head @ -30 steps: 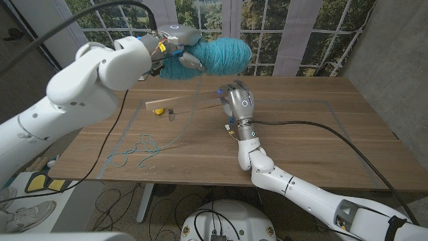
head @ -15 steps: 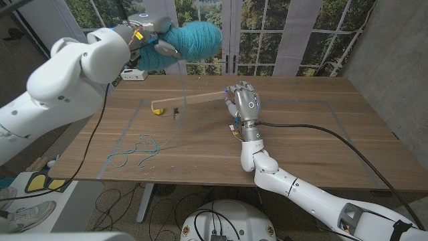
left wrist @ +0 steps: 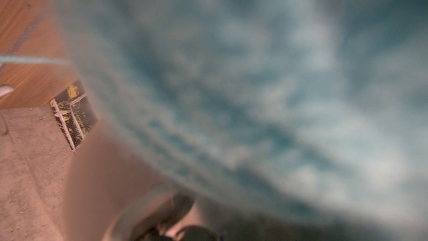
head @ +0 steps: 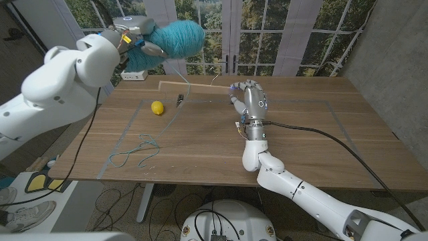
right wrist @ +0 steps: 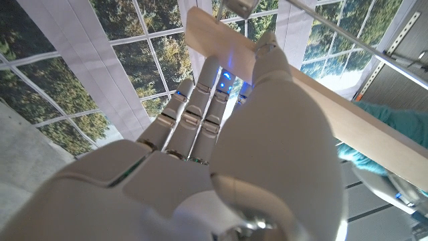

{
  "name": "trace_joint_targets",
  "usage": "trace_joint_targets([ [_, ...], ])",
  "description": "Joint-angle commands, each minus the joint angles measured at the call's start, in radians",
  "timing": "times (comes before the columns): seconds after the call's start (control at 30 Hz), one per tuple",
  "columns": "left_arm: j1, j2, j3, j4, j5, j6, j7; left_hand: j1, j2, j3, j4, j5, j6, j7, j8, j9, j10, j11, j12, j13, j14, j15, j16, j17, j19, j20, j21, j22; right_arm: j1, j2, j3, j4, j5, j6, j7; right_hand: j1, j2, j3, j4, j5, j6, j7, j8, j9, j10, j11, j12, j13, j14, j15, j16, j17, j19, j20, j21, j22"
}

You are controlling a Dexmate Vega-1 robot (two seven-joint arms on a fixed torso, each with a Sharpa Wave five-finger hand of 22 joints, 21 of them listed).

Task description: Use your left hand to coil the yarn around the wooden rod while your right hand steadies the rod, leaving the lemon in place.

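Yarn [head: 175,38] gripped in left hand [head: 144,40], right hand [head: 249,100] seemingly holding rod [head: 194,84] over wooden table [head: 307,140] by windows [head: 267,33].

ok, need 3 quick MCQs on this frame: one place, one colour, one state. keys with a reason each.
1. Where is the lemon?
A. on the table, left of the rod
B. in the right robot hand
C. on the yarn ball

2. What colour is the yarn ball?
A. red
B. teal
C. white

3. What is the right robot hand doing?
A. holding the lemon
B. hanging open above the table
C. gripping the wooden rod

Key: 1 A, it lies on bare wood apart from both hands. 2 B, teal in the head view. 3 C, fingers close on the rod's end.
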Motion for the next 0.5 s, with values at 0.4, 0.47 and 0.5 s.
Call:
trace_joint_targets([
  [0.4,0.100,0.163,0.000,-0.010,-0.097,0.096,-0.011,0.017,0.076,0.261,0.264,0.014,0.112,-0.108,-0.001,0.003,0.053,-0.089,0.008,0.618,0.261,-0.191,0.179,0.264,-0.009,-0.109,0.038,0.106,-0.065,0.037,0.123,-0.066,0.081,0.103,-0.026,0.093,0.107,-0.011,0.006,0.005,0.089,-0.015,-0.005,0.114,0.158,-0.086,0.017,0.206,0.012,-0.125,-0.015,0.019,-0.011,-0.107,0.012,0.003],
  [0.47,0.129,0.183,-0.013,-0.017,-0.108,0.102,-0.004,0.017,0.076,0.261,0.265,0.015,0.112,-0.108,-0.002,0.003,0.053,-0.089,0.008,0.618,0.259,-0.191,0.178,0.263,-0.010,-0.109,0.038,0.106,-0.071,0.055,0.141,-0.066,0.068,0.088,-0.035,0.094,0.108,-0.012,0.007,0.005,0.090,-0.015,-0.006,0.113,0.162,-0.083,0.016,0.203,0.012,-0.125,-0.017,0.021,-0.012,-0.106,0.014,0.003],
  [0.5,0.141,0.190,-0.022,-0.019,-0.126,0.108,-0.014,0.017,0.076,0.262,0.265,0.015,0.112,-0.107,-0.001,0.003,0.053,-0.089,0.008,0.618,0.259,-0.191,0.178,0.264,-0.010,-0.109,0.038,0.106,-0.075,0.066,0.153,-0.068,0.065,0.086,-0.035,0.094,0.107,-0.013,0.007,0.005,0.089,-0.015,-0.007,0.113,0.161,-0.083,0.015,0.202,0.012,-0.125,-0.018,0.022,-0.013,-0.106,0.014,0.003],
])
